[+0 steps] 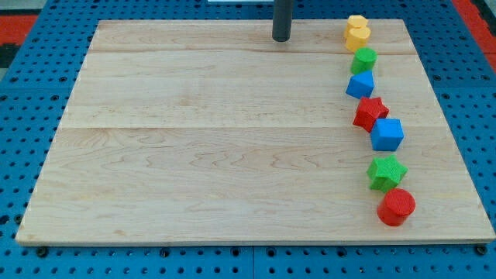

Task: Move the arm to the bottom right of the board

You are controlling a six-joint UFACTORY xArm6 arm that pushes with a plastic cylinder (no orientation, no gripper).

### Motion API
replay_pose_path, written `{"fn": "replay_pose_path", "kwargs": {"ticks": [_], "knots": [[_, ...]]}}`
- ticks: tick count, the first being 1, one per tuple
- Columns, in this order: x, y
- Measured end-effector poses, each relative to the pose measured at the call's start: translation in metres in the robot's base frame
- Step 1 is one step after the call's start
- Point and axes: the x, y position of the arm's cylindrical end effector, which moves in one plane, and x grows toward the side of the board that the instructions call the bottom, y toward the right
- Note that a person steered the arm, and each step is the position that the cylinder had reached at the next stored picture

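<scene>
the rod is cut off by the view's top edge, so only its lower stretch shows, and the arm above it is out of sight. it stands upright, long axis vertical, and my tip (280,39) rests on the wooden board (217,155) near its top edge, a little right of centre. the tool is a plain dark rod with nothing that opens or closes, and it touches no block. the two yellow blocks at the view's top right overlap, so their shapes are hard to tell: one yellow block (356,22) sits just behind another yellow block (357,37), the pair to the right of my tip and clearly apart from it. below them a line of blocks runs down the board's right side: a green block (363,59), roughly cylindrical, a blue block (360,84) touching it, a red star (370,113), a blue cube (387,134) touching the star, a green star (386,172), and a red cylinder (396,207) nearest the bottom right corner. the line lies between my tip and that corner. the board lies on a blue pegboard table (31,77), and a red strip (477,15) shows at the view's top right.
</scene>
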Motion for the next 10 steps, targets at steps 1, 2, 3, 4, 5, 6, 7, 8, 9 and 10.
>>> {"fn": "replay_pose_path", "kwargs": {"ticks": [1,2,3,4,5,6,7,8,9,10], "knots": [[0.001,0.0],[0.011,-0.013],[0.007,-0.018],[0.07,0.001],[0.176,0.016],[0.289,0.017],[0.378,0.034],[0.382,0.045],[0.381,0.109],[0.381,0.219]]}}
